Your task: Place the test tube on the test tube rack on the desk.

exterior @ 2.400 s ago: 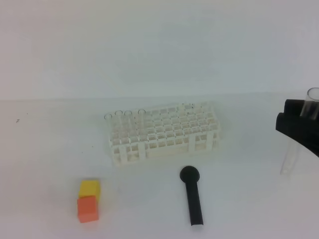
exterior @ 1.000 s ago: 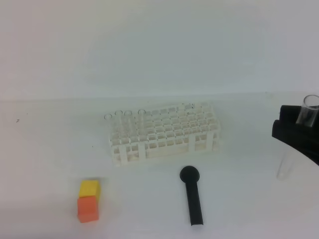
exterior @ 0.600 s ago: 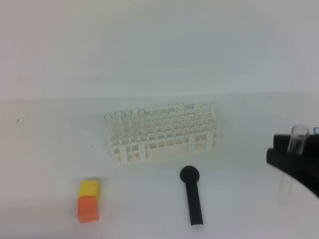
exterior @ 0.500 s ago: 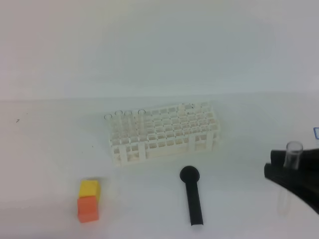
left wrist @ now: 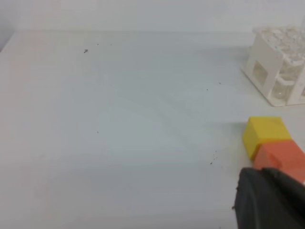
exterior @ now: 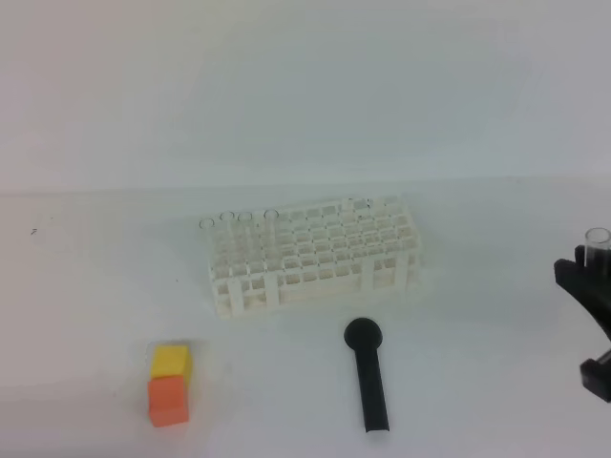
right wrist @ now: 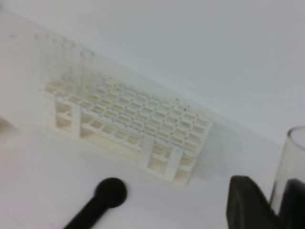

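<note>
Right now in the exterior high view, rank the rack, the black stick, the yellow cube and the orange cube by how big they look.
1. The test tube rack, clearly largest.
2. The black stick.
3. The orange cube and the yellow cube: they look about alike; the orange shows slightly more, but it partly covers the yellow, so I will not rank them.

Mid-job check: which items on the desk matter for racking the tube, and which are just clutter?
Job items:
test tube, held upright in the right gripper
test tube rack
desk

Lying about:
black round-headed stick
yellow cube
orange cube, touching the yellow one
</note>
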Robot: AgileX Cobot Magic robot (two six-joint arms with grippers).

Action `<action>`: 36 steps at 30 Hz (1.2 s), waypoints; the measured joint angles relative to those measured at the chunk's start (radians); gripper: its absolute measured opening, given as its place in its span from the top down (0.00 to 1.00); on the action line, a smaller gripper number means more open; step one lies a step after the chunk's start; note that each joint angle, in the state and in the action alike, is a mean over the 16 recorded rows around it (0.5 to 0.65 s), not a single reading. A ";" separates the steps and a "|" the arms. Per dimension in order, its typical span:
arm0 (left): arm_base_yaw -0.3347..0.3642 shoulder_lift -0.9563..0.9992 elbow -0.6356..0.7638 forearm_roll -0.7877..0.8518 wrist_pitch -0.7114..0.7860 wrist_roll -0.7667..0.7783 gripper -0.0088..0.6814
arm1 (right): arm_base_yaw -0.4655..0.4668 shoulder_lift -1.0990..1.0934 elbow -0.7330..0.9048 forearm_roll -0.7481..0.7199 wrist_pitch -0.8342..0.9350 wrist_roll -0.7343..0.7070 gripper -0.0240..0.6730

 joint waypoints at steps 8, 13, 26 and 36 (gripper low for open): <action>0.000 0.000 0.000 0.000 0.000 0.000 0.99 | 0.096 0.168 -0.039 -0.465 -0.274 0.540 0.79; 0.000 0.000 0.000 0.000 -0.001 0.000 0.99 | 0.158 0.330 -0.123 -0.754 -0.427 0.872 0.79; 0.000 0.000 0.000 0.000 -0.002 0.000 0.99 | 0.281 0.787 -0.398 -1.035 -0.861 1.198 0.79; 0.000 -0.001 0.002 0.001 -0.003 0.000 0.99 | 0.292 0.981 -0.530 -1.092 -0.931 1.319 0.79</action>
